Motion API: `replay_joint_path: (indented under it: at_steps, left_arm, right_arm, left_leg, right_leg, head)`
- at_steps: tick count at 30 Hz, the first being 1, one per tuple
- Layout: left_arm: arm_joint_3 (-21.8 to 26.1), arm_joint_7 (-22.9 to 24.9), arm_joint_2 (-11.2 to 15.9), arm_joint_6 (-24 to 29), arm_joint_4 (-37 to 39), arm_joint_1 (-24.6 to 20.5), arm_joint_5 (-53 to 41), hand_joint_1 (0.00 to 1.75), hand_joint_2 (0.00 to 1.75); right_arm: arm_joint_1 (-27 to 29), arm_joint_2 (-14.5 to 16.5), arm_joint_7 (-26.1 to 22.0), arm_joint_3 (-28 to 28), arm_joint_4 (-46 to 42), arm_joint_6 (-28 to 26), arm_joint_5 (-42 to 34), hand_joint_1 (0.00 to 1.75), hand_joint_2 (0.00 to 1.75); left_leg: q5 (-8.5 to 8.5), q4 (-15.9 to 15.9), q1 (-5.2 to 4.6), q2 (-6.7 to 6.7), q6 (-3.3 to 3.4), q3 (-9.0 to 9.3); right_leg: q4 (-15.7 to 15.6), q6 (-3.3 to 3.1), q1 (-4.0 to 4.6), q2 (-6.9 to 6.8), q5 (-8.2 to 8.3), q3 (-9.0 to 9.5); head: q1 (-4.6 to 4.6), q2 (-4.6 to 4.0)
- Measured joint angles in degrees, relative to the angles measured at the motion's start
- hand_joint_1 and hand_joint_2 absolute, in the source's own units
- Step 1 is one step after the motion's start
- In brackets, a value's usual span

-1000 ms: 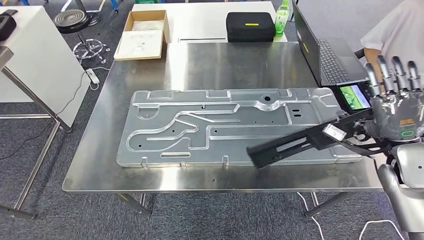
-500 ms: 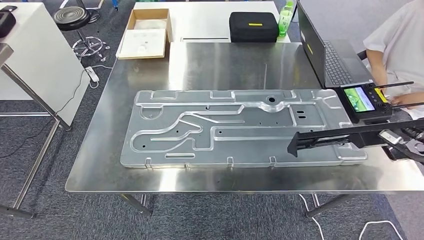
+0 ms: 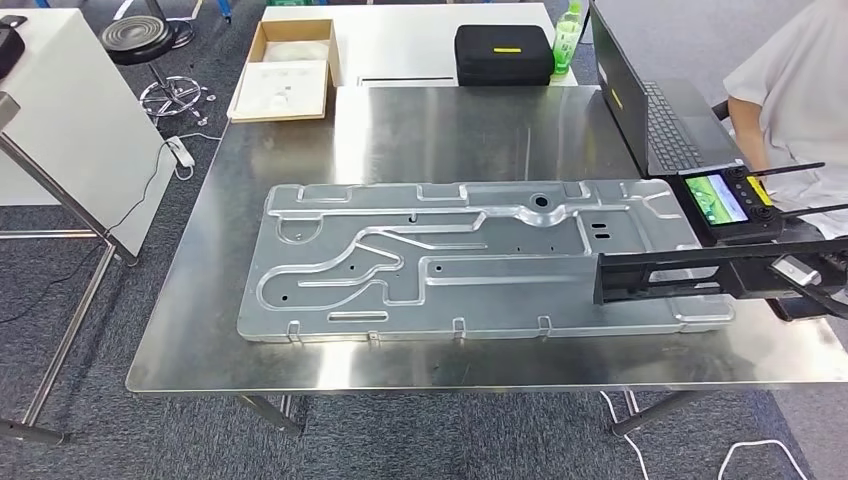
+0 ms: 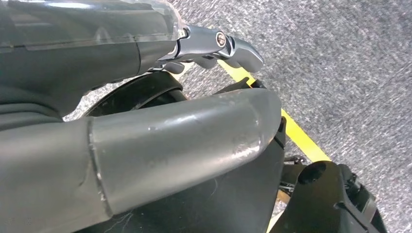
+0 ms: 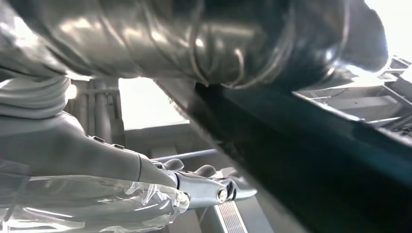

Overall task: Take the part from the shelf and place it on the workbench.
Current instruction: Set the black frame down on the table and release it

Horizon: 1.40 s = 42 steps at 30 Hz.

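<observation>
We are holding the long black part (image 3: 700,272) out over the right end of the steel tabletop (image 3: 450,130), roughly level, its free end reaching above the right portion of the big grey stamped plate (image 3: 450,255) that is lying flat along the tabletop. The part is running off the right edge of the head view. In the right wrist view our right hand (image 5: 194,43) is open, with its fingers straight, at the part (image 5: 316,160), the thick thumb pressing along its top face, so we are gripping it; whether the part is already touching the plate we cannot tell from this angle. Our left hand (image 4: 145,160) is hanging low over grey carpet with a yellow floor line (image 4: 296,136) beside it, and with the fingers mostly hidden we cannot tell whether it is spread or curled.

Just behind the part a small controller with a lit screen (image 3: 725,200) is sitting at the tabletop's right edge, and an open laptop (image 3: 650,110) is standing beyond it. A person in a white shirt (image 3: 795,110) is sitting at the right. Farther back, a black case (image 3: 502,54), a green bottle (image 3: 566,35) and an open cardboard box (image 3: 285,70) are resting.
</observation>
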Motion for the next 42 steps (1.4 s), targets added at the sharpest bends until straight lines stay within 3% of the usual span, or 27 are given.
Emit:
replay_joint_path:
  at_steps: [3, 4, 7, 8, 9, 10, 12, 14, 17, 19, 22, 23, 24, 25, 28, 30, 33, 35, 38, 39, 40, 42]
  left_arm:
    - [0.0, -0.46, 0.03, -0.48, 0.0, 0.02, -0.03, 0.0, 0.0]
    - [0.0, -0.55, 0.03, -0.57, 0.0, 0.03, -0.03, 0.0, 0.0]
    - [0.0, -0.67, 0.05, -0.78, 0.0, 0.09, -0.03, 0.0, 0.0]
    - [0.0, -0.7, 0.06, -0.81, 0.0, 0.1, -0.03, 0.0, 0.0]
    - [0.0, -0.73, 0.07, -0.84, 0.0, 0.12, -0.03, 0.0, 0.0]
    - [0.0, -0.75, 0.07, -0.85, 0.0, 0.12, -0.03, 0.0, 0.0]
    - [0.0, -0.76, 0.06, -0.86, 0.0, 0.11, -0.03, 0.0, 0.0]
    - [0.0, -0.75, 0.07, -0.86, 0.0, 0.09, -0.03, 0.0, 0.0]
    - [0.0, -0.68, 0.11, -0.84, 0.0, 0.06, -0.03, 0.0, 0.0]
    - [0.0, -0.65, 0.15, -0.82, 0.0, 0.03, -0.02, 0.0, 0.0]
    - [0.0, -0.91, 0.26, -0.73, 0.0, -0.25, 0.07, 0.0, 0.0]
    - [0.0, -0.99, 0.32, -0.72, 0.0, -0.36, 0.09, 0.0, 0.0]
    - [0.0, -1.04, 0.38, -0.73, 0.0, -0.44, 0.09, 0.0, 0.0]
    - [0.0, -1.04, 0.42, -0.75, 0.0, -0.47, 0.06, 0.0, 0.0]
    - [0.0, -0.9, 0.45, -0.9, 0.0, -0.22, -0.03, 0.0, 0.0]
    - [0.0, -0.8, 0.46, -0.96, 0.0, -0.03, -0.05, 0.0, 0.0]
    - [0.0, -0.7, 0.43, -0.97, 0.0, 0.02, -0.07, 0.0, 0.0]
    - [0.0, -0.61, 0.39, -0.97, 0.0, 0.04, -0.07, 0.0, 0.0]
    - [0.0, -0.57, 0.38, -0.99, 0.0, 0.08, -0.05, 0.0, 0.0]
    - [0.0, -0.59, 0.38, -1.01, 0.0, 0.09, -0.05, 0.0, 0.0]
    - [0.0, -0.64, 0.38, -1.02, 0.0, 0.1, -0.05, 0.0, 0.0]
    - [0.0, -0.79, 0.37, -1.03, 0.0, 0.11, -0.04, 0.0, 0.0]
  right_arm:
    - [-0.09, -0.12, -0.29, 0.23, -0.06, -0.26, 0.0, 0.0, 0.0]
    - [-0.1, -0.16, -0.31, 0.28, -0.09, -0.44, 0.01, 0.0, 0.0]
    - [-0.06, -0.1, -0.26, 0.4, -0.11, -0.83, 0.02, 0.0, 0.0]
    - [0.04, -0.05, -0.26, 0.46, -0.11, -0.86, 0.02, 0.0, 0.0]
    - [0.11, -0.01, -0.27, 0.51, -0.11, -0.87, 0.02, 0.0, 0.0]
    - [0.13, 0.03, -0.28, 0.55, -0.11, -0.87, 0.02, 0.0, 0.0]
    - [0.06, 0.06, -0.3, 0.58, -0.15, -0.94, 0.02, 0.0, 0.0]
    - [0.02, 0.06, -0.39, 0.66, -0.33, -1.11, 0.04, 0.0, 0.0]
    - [-0.05, 0.09, -0.99, 0.86, -0.56, -1.56, -0.25, 0.0, 0.0]
    - [-0.38, 0.21, -2.34, 1.16, -0.66, -1.53, -1.92, 0.0, 0.0]
    - [-1.28, 0.96, -5.08, 2.5, -0.73, -0.1, -7.09, 0.0, 0.0]
    - [-1.57, 1.35, -5.62, 3.14, -0.73, 0.29, -8.27, 0.0, 0.0]
    - [-1.83, 1.73, -5.91, 3.82, -0.73, 0.49, -8.84, 0.0, 0.0]
    - [-2.08, 2.13, -6.05, 4.51, -0.73, 0.56, -9.04, 0.0, 0.0]
    - [-2.47, 3.09, -6.01, 6.07, -0.96, 0.5, -9.05, 0.0, 0.0]
    - [-2.39, 3.53, -5.79, 6.6, -1.2, 0.25, -9.04, 0.0, 0.0]
    - [-1.87, 4.03, -5.5, 7.11, -1.61, -0.1, -8.98, 0.0, 0.0]
    - [-1.5, 4.19, -5.31, 7.19, -1.8, -0.34, -8.97, 0.0, 0.0]
    - [-1.09, 4.52, -5.1, 7.22, -1.83, -0.69, -8.99, 0.0, 0.0]
    - [-0.9, 4.65, -5.08, 7.24, -1.83, -0.76, -8.99, 0.0, 0.0]
    - [-0.78, 4.74, -5.08, 7.25, -1.84, -0.86, -8.99, 0.0, 0.0]
    - [-0.76, 4.81, -5.08, 7.22, -2.04, -1.08, -8.99, 0.0, 0.0]
  left_leg:
    - [0.71, -1.15, 0.11, -0.06, 1.05, 0.49]
    - [0.97, -1.57, 0.22, -0.04, 1.38, 0.68]
    - [1.08, -1.72, 0.1, -0.02, 1.75, 0.73]
    - [1.02, -1.66, 0.02, -0.02, 1.8, 0.75]
    - [0.94, -1.55, -0.05, -0.04, 1.81, 0.76]
    - [0.79, -1.37, -0.08, -0.06, 1.78, 0.79]
    - [0.31, -0.83, -0.15, -0.12, 1.53, 0.78]
    - [-0.1, -0.27, -0.37, -0.18, 1.11, 0.52]
    - [-0.41, -0.04, -0.55, -0.21, 0.53, 0.33]
    - [-1.98, 2.11, -0.5, -0.19, -0.15, -0.46]
    - [-6.94, 12.53, -0.12, -0.16, -1.03, -5.3]
    - [-7.69, 15.39, -0.04, -0.16, -1.17, -6.71]
    - [-7.33, 16.34, 0.01, -0.16, -1.23, -7.23]
    - [-5.86, 14.94, 0.06, -0.16, -1.19, -6.66]
    - [-0.29, 3.69, 0.04, -0.19, -0.47, -1.64]
    - [0.31, 0.24, -0.15, -0.21, -0.07, -0.2]
    - [0.82, -0.91, -0.06, -0.25, 0.7, 0.15]
    - [1.36, -1.8, 0.2, -0.17, 1.35, 0.55]
    - [1.38, -1.86, 0.15, -0.04, 1.6, 0.58]
    - [1.32, -1.81, 0.13, -0.03, 1.62, 0.61]
    - [1.23, -1.73, 0.13, -0.04, 1.58, 0.68]
    - [0.89, -1.44, 0.13, -0.06, 1.36, 0.9]
  right_leg:
    - [0.58, 0.94, -0.28, -0.08, -0.66, -0.14]
    - [2.47, 1.08, -0.29, -0.09, -1.91, -0.95]
    - [12.74, 1.33, -0.2, -0.1, -6.74, -5.92]
    - [14.75, 1.4, -0.19, -0.1, -7.06, -6.99]
    - [14.81, 1.41, -0.19, -0.1, -6.33, -7.13]
    - [12.67, 1.37, -0.19, -0.11, -4.6, -6.15]
    - [5.33, 1.12, -0.14, -0.16, -1.11, -2.56]
    - [0.93, 0.59, 0.17, -0.1, 0.03, -0.55]
    - [0.57, -0.2, 0.25, -0.04, -0.15, -0.59]
    - [0.37, -0.82, -0.09, -0.13, -0.13, -0.39]
    - [0.29, -1.41, -0.23, -0.23, -0.21, -0.27]
    - [0.31, -1.45, -0.22, -0.23, -0.24, -0.23]
    - [0.32, -1.48, -0.22, -0.22, -0.27, -0.17]
    - [0.33, -1.48, -0.2, -0.19, -0.31, -0.05]
    - [0.36, -1.19, -0.05, -0.08, -0.48, 0.3]
    - [0.29, -0.67, 0.1, -0.08, -0.38, 0.16]
    - [0.18, 0.36, -0.03, -0.17, -0.41, 0.12]
    - [3.29, 0.8, -0.09, -0.17, -2.53, -1.2]
    - [13.52, 1.26, -0.07, -0.17, -7.16, -6.18]
    - [15.1, 1.37, -0.09, -0.17, -7.19, -7.05]
    - [14.49, 1.41, -0.12, -0.18, -6.1, -6.84]
    - [7.57, 1.29, -0.15, -0.22, -2.11, -3.53]
  head:
    - [0.04, 0.0]
    - [0.07, 0.0]
    - [0.09, 0.0]
    - [0.08, 0.0]
    - [0.08, 0.0]
    - [0.09, 0.0]
    - [0.09, 0.0]
    - [0.07, 0.0]
    - [0.06, 0.0]
    - [0.05, 0.0]
    - [0.02, 0.0]
    - [0.02, 0.0]
    - [0.02, 0.0]
    - [0.02, 0.0]
    - [0.04, 0.0]
    - [0.05, 0.0]
    - [0.05, 0.0]
    - [0.08, 0.0]
    - [0.08, 0.0]
    - [0.08, 0.0]
    - [0.08, 0.0]
    - [0.09, 0.0]
